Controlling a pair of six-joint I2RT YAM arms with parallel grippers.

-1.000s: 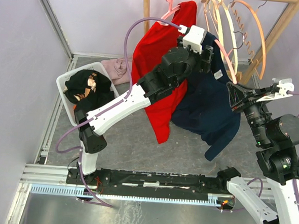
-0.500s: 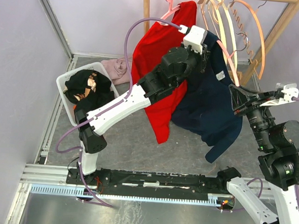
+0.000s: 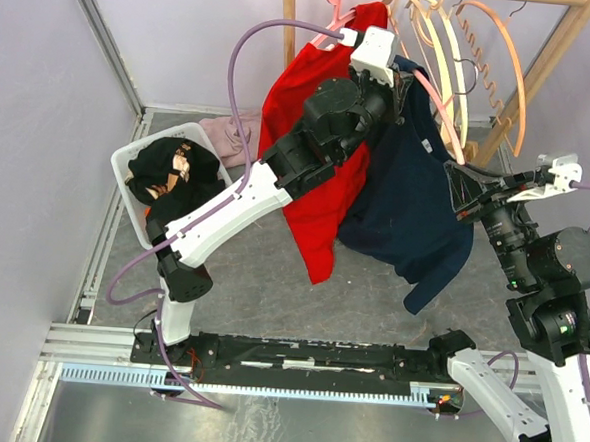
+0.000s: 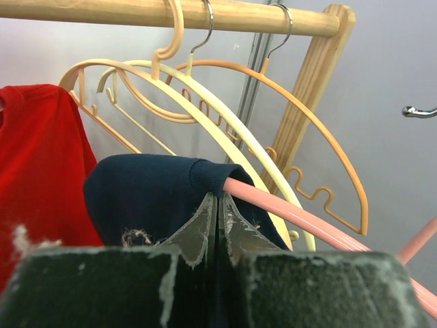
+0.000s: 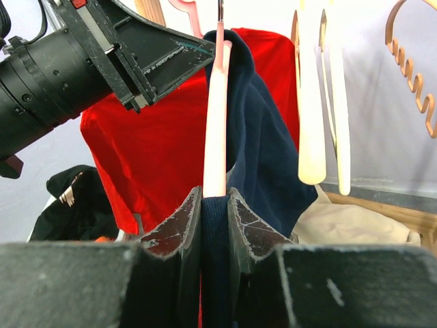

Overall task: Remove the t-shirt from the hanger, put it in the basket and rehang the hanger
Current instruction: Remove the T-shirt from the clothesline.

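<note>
**Top external view.**
- Wooden rack (image 3: pixel 541 58) stands at the far side of the grey worktop (image 3: pixel 242 273).
- Navy t-shirt (image 3: pixel 416 213) hangs on a pink hanger (image 3: pixel 436 101) held off the rack and drapes down to the right.
- Red garment (image 3: pixel 306 122) hangs just beside it on the left.
- Left arm reaches up across the red garment, with the left gripper (image 3: pixel 402 79) at the t-shirt's upper shoulder.
- Right gripper (image 3: pixel 457 188) is at the hanger's lower right end.
- White basket (image 3: pixel 129 156) of dark clothes sits at far left, with a pale pink cloth (image 3: pixel 230 132) behind it.

**Left wrist view.**
- Left gripper (image 4: pixel 217 205): jaws pressed together, tips against the folded edge of the navy t-shirt (image 4: pixel 147 191) where the pink hanger (image 4: pixel 293 217) emerges. It is unclear whether cloth is pinched between them.
- Cream hangers (image 4: pixel 205 113) and an orange hanger (image 4: pixel 321 130) hang bare from the wooden rail (image 4: pixel 123 10).
- Red garment (image 4: pixel 41 150) is at left.

**Right wrist view.**
- Right gripper (image 5: pixel 214 196): jaws clamped on the pink hanger (image 5: pixel 216 130) where its arm enters the navy t-shirt (image 5: pixel 263 143).
- Left gripper (image 5: pixel 199 49) touches the shirt at the hanger's top.
- Red garment (image 5: pixel 157 137) hangs behind.
</note>
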